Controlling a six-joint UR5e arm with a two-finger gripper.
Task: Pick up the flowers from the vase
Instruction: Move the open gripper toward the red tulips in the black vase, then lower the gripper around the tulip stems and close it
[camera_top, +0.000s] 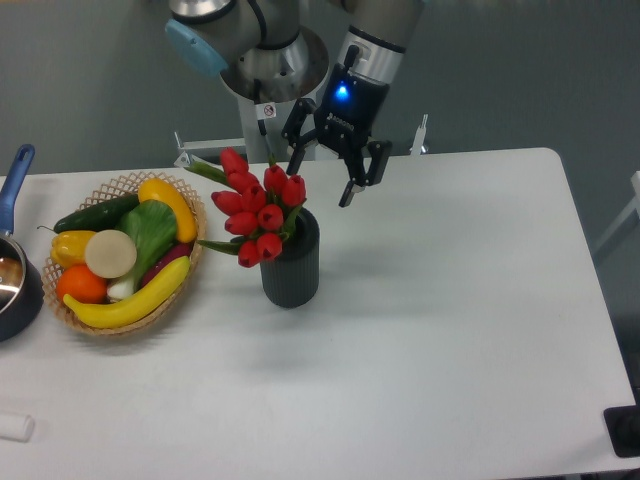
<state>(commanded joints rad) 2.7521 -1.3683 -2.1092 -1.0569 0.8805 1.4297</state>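
Observation:
The flowers (255, 206), a bunch of red tulip buds with green leaves, stand in the vase (291, 262) and lean to the left over its rim. The vase is dark grey, ribbed and cylindrical, and sits left of the table's middle. My gripper (322, 186) hangs open just above and to the right of the buds, tilted, with its fingers spread and nothing between them. It is not touching the flowers.
A wicker basket (120, 308) full of fruit and vegetables stands left of the vase. A dark pot with a blue handle (14, 178) sits at the left edge. The robot base (272, 90) rises behind the table. A small white object (15, 427) lies at the front left.

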